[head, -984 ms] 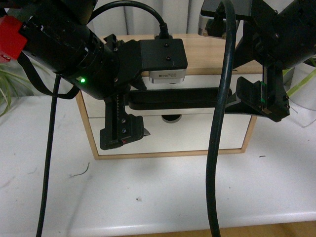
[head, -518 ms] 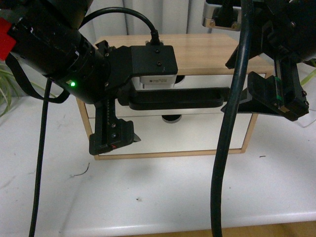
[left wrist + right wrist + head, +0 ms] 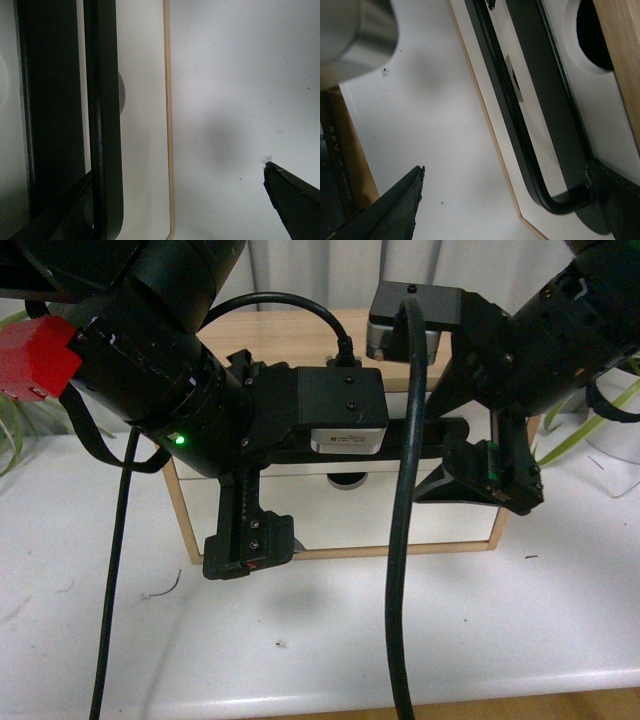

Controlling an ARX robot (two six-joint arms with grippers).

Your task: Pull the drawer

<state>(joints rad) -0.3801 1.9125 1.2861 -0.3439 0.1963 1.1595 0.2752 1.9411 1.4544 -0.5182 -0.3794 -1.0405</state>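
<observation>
**White tabletop (image 3: 330,640), light wood cabinet (image 3: 181,510): slide risk**

Your left gripper (image 3: 177,172) and right gripper (image 3: 506,170) both gape wide around the long black bar handle (image 3: 102,125), gripping nothing. White-fronted notched drawer (image 3: 615,115) looks shut. Pull without clamping and you slip off; pull hard and the cabinet likely drags. Pale curtain (image 3: 300,265), green leaves (image 3: 600,415) behind.

You can read the letters "ARX" on the dark strip (image 3: 335,145) in the right wrist view. The label (image 3: 345,440) on the silver box (image 3: 372,436) has print too small to read.
</observation>
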